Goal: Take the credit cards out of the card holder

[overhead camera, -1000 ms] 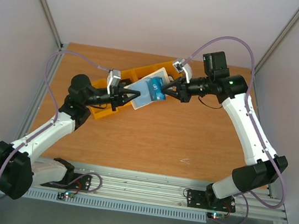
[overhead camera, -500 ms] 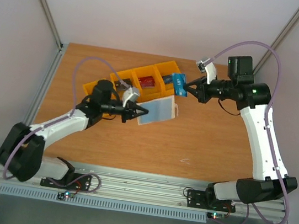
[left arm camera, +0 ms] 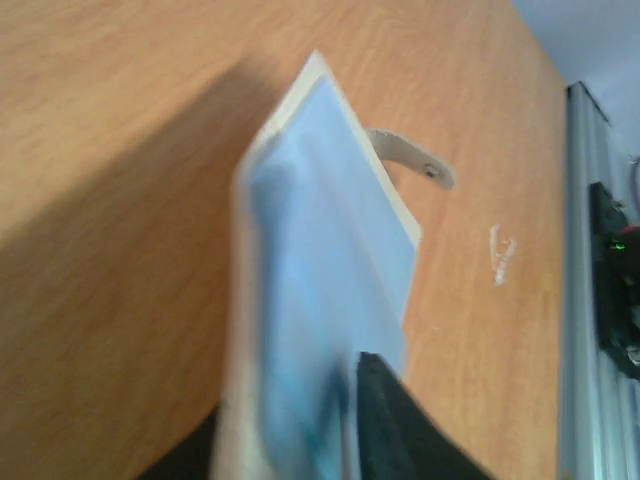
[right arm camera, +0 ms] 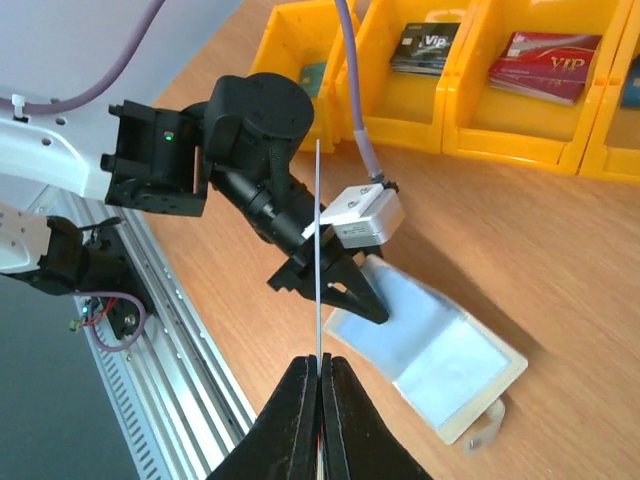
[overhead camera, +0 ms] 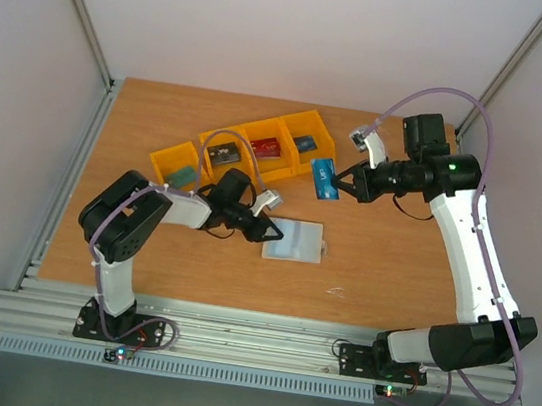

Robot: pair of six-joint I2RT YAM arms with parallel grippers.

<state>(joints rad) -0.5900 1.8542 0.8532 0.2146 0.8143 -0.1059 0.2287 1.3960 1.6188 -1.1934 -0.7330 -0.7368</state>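
The wooden worktop [overhead camera: 383, 269] carries the card holder [overhead camera: 296, 241], lying flat with its pale blue face up, one edge right at the tips of the left gripper [overhead camera: 269, 229]. It also carries a slanting row of four yellow bins [overhead camera: 164, 160] on the far side of that gripper. A small pale scuff [overhead camera: 336, 293] marks the wood past the holder.

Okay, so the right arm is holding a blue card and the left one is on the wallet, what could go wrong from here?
The right gripper pinches the blue card by one edge in mid-air, so it could twist or slip before reaching the yellow bins. The left gripper is just letting go of the card holder lying on the table; pulling away might drag it.
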